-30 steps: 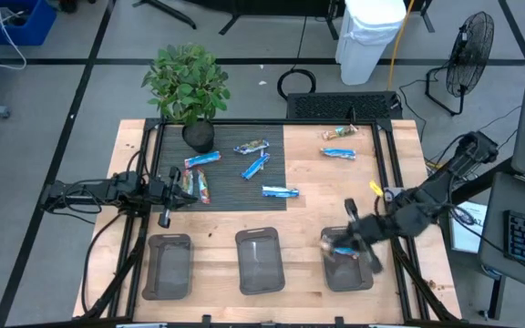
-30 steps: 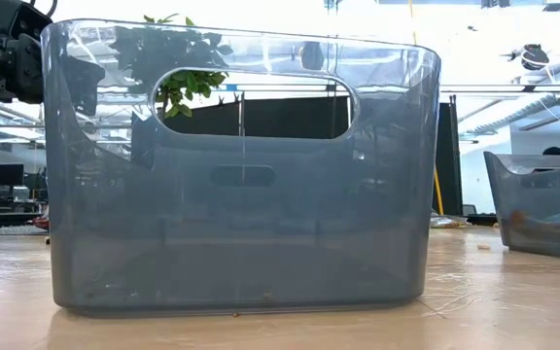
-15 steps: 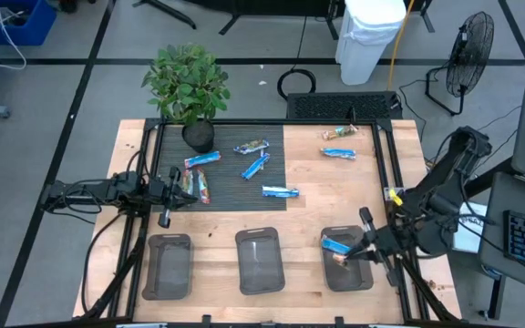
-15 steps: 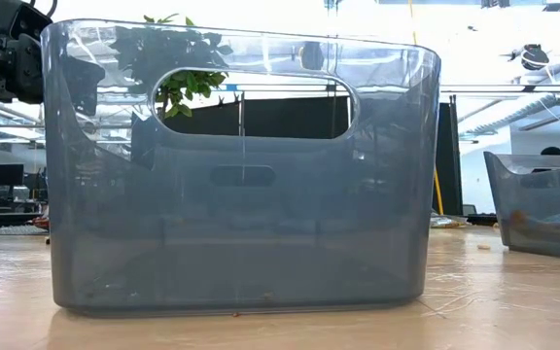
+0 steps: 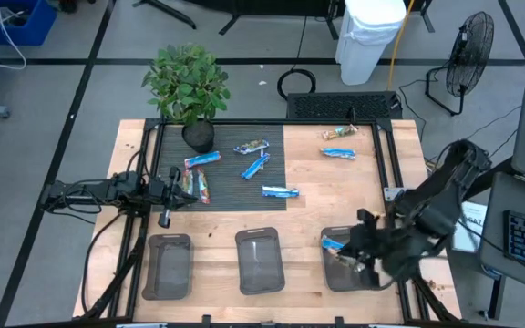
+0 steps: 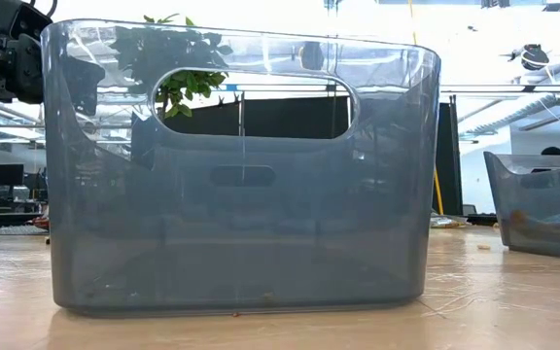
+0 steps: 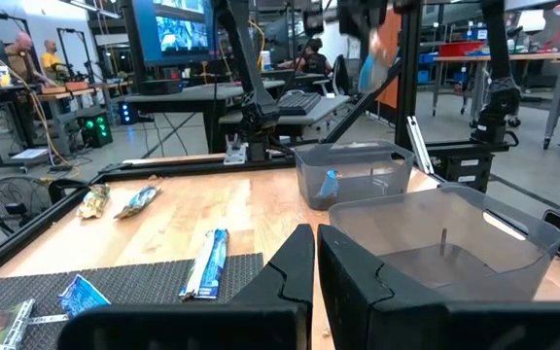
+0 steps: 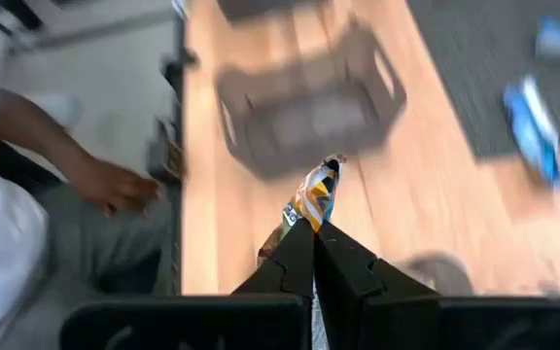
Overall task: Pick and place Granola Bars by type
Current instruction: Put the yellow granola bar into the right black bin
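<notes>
My right gripper (image 5: 347, 259) hovers above the right clear bin (image 5: 365, 278), shut on a multicoloured granola bar (image 8: 315, 197). A blue bar (image 5: 334, 243) lies inside that bin. Several more bars lie flat on the dark mat: blue ones (image 5: 202, 159), (image 5: 255, 167), (image 5: 280, 191), a darker one (image 5: 252, 147) and a red-toned one (image 5: 194, 185). Two others rest on the wood at the far right (image 5: 339, 134), (image 5: 338, 153). My left gripper (image 7: 315, 241) waits shut at the mat's left edge (image 5: 165, 196). My right gripper pinches the multicoloured bar by one end (image 8: 311, 220) between its two fingers. The rest of the bar sticks out past the fingertips. The left wrist view shows the bar (image 7: 373, 56) hanging below the fingers, lifted clear above the right bin.
Three clear bins stand in a row along the near edge: left (image 5: 168, 266), centre (image 5: 261, 261) and right. A potted plant (image 5: 188, 87) stands at the mat's far left corner. A person's hand and sleeve (image 8: 115, 185) show beyond the table in the right wrist view.
My right arm has swung its wrist toward the near edge and turned, while its gripper stays over the right bin, shut on the bar.
</notes>
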Available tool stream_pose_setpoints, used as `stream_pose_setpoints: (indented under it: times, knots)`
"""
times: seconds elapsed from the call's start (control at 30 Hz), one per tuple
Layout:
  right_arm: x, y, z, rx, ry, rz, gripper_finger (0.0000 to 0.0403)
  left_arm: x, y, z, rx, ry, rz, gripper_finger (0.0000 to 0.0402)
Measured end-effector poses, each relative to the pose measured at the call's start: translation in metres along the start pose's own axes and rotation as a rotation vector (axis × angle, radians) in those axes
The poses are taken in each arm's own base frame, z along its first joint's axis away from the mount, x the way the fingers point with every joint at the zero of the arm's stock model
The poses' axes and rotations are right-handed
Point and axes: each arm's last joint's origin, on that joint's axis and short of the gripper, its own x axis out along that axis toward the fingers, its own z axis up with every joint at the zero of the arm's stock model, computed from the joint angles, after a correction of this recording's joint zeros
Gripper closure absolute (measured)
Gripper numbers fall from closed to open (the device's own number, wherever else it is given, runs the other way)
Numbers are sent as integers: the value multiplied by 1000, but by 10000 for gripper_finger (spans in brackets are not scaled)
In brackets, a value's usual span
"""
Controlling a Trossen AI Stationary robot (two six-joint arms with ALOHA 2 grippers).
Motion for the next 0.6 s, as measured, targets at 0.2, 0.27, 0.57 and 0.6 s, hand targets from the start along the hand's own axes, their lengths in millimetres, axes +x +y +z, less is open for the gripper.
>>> stream_pose_setpoints:
  times: [0.2,0.27,0.57,0.6]
  knots:
    - [51,9,-10,81,224,-108,403,0,0,0,0,0,0,376]
    - [67,12,-13,82,289,-128,403,0,0,0,0,0,0,376]
    - [119,13,-25,85,444,-235,403,0,0,0,0,0,0,376]
    - [121,14,-27,91,462,-236,403,0,0,0,0,0,0,376]
